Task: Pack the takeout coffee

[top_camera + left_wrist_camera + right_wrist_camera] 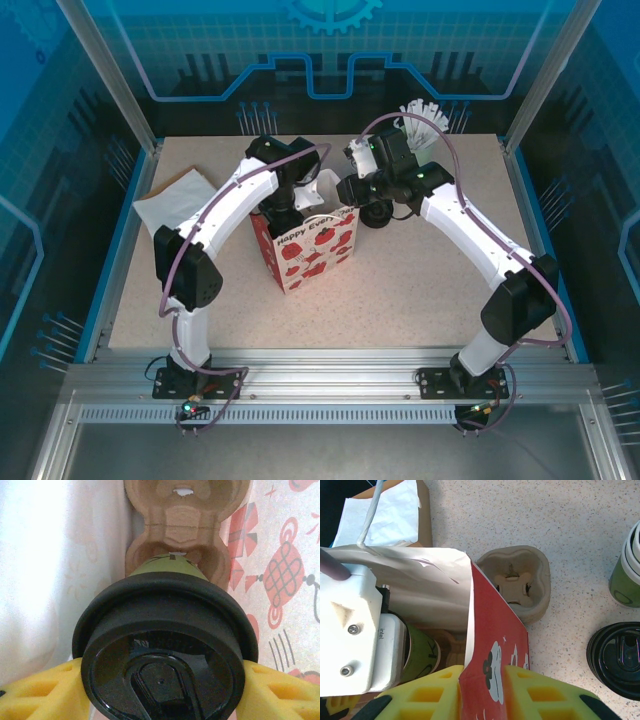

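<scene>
Now, left gripper (162, 692) clamps the coffee cup (165, 570) by its black lid, inside the bag (495, 645); past the cup a cardboard tray (182, 525), perhaps touching; right gripper (482, 687) pinches the bag's red wall; beyond, a second tray (517, 580).

A bag (305, 250) stands upright at the centre of the bench (400, 300). Inside it, the takeout coffee (165, 645) is clasped at its lid by the left end effector (162, 692), over a cup carrier (185, 530) at the bag's bottom. The right end effector (485, 690) pinches the bag's wall. Just outside that wall a second carrier (517, 582) sits on the bench, with a stack of lids (615, 660) and nested cups (627, 570) near it. Paper sheets (170, 200) lie far left.
</scene>
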Available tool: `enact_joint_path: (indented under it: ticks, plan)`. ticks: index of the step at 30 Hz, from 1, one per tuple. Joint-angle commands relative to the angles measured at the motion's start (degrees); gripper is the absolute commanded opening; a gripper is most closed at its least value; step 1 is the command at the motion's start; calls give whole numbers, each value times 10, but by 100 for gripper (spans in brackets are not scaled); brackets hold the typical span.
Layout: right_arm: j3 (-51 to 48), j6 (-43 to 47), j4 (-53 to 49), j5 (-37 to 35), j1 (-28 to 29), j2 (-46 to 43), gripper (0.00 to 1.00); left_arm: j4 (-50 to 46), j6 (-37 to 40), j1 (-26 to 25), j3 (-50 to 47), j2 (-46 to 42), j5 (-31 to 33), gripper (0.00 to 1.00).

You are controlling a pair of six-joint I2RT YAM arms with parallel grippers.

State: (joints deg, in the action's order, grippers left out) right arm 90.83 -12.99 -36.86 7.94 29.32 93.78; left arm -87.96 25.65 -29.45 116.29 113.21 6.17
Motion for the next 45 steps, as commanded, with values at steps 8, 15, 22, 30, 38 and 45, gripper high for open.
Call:
enact_joint_path:
  ticks: [8,15,22,30,38,45]
  plan:
    - [2,7,-9,7,4,6,27,17,13,13,-29,-3,-24,45]
    - [3,6,-9,8,5,6,27,27,14,13,-37,-5,-30,45]
    - [4,6,-9,8,6,7,28,29,15,13,-39,-5,-33,45]
    - [4,6,-8,7,7,5,29,32,14,12,-44,-8,-32,45]
    - [7,8,-11,7,7,6,29,30,17,13,-42,-9,-36,45]
    - [10,8,-13,7,8,7,29,30,19,13,-39,-10,-40,45]
